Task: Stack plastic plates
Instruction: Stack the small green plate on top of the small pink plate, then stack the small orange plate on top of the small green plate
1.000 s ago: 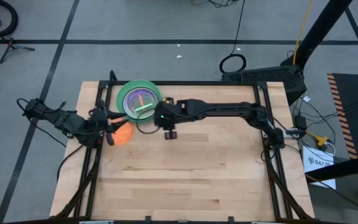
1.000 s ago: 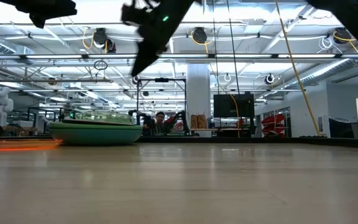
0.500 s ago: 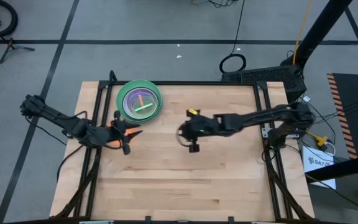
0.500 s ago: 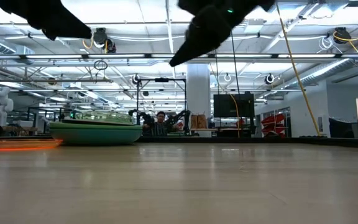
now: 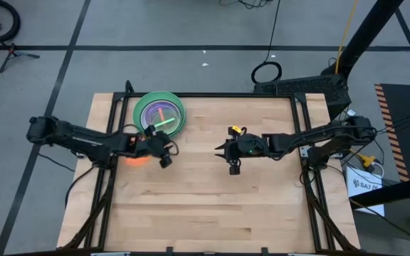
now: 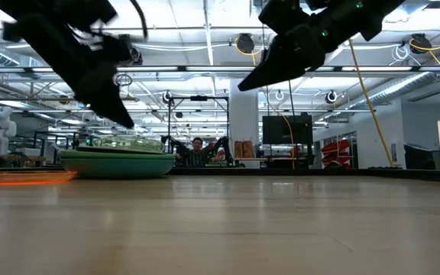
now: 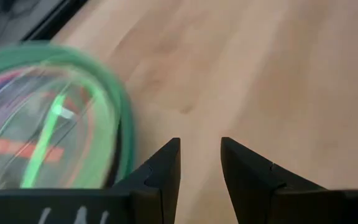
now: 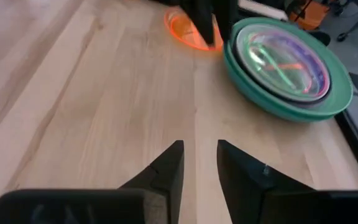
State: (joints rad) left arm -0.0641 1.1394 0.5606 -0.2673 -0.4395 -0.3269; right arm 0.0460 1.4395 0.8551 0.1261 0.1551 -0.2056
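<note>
While the stack waits, the empty left hand, fingers apart, must grab the orange plate

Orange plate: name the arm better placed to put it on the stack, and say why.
Left. The left gripper hangs right beside the orange plate, near the stack; the right gripper is empty over mid-table.

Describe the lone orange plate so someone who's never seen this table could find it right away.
Start at the wooden table's far left corner, where the stack of round plastic plates with a teal rim sits. Beside it, under the left end effector, lies the small translucent orange plastic plate, the only plate off the stack.
</note>
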